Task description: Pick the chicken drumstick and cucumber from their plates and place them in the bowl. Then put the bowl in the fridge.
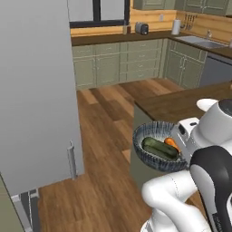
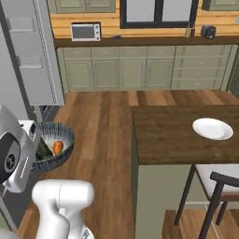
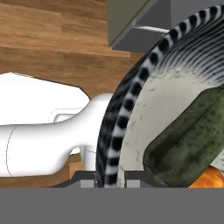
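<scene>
- The left base view is looking forward and down from behind the arm's left, taking in the fridge door, the wooden floor and the bowl.
- The right base view is looking from behind the right, sharing that bowl, floor and tabletop.
- The hand view is sitting very close against the bowl's rim, looking across its inside.
</scene>
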